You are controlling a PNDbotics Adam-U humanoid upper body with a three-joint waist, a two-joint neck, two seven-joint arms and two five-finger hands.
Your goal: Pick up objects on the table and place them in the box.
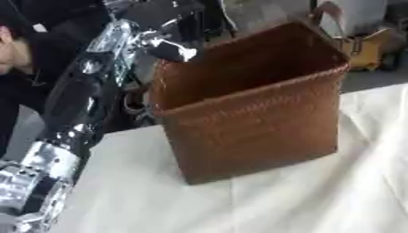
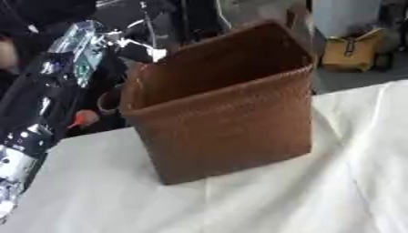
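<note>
Left arm [image 1: 72, 104] comes in from the lower left and runs up to the far-left top corner of the woven box [image 1: 255, 118]. The left hand [image 1: 171, 45] sits right at that rim, at or just over the opening. Can't tell whether its fingers are spread, closed, or wrapped on something; it's mostly a dark shape with a bright metal glint, and no carried item is visible. Right hand isn't in either view.

My read of the pose: the hand is raised to rim height because the walls are tall, so anything dropped in has to clear the top edge first. Looks like a release over the opening, but that's a guess.

Box stands upright on the white table cloth [image 1: 318, 200], mouth facing up, rotated only slightly, so one long side faces us. Its long axis is horizontal; it's wider than it is tall. The inside is in shadow, contents not visible.

No loose objects show on the cloth around it.
</note>
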